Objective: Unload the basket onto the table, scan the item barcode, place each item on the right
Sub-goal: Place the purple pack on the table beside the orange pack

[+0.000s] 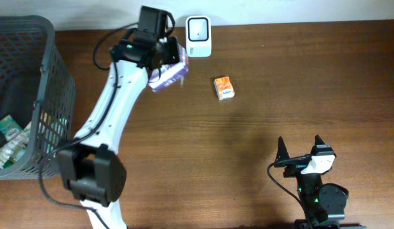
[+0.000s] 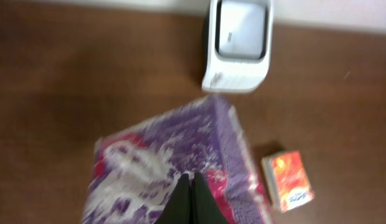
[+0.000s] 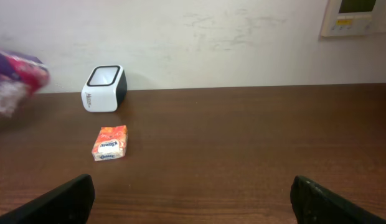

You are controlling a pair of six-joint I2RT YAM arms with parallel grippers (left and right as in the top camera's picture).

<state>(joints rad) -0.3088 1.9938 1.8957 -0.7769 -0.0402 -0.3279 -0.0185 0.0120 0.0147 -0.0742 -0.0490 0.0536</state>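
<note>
Pinched shut between the fingers of my left gripper (image 2: 192,182) is a purple packet (image 2: 149,168) with pink and white print, and it fills the near part of my left wrist view. My two fingers meet on its upper face with no gap showing between them. The packet sits tilted in my grip, one corner pointing toward the far side. Just beyond that corner stands the white scanner (image 2: 238,43), its window facing up and toward me. The packet is close to it but not touching it.

From overhead, the scanner is at the far edge of the counter (image 1: 279,76) by the wall, and my left gripper holds the packet immediately to its near left. From my right wrist the packet looks blurred and raised off the counter, left of the scanner. A small orange pack (image 1: 224,88) lies flat on the counter, near and right of the scanner, apart from both.

My right gripper (image 1: 302,149) is at the near right with its fingers spread wide, holding nothing, well away from the packet. A grey basket (image 1: 51,95) stands at the far left
</note>
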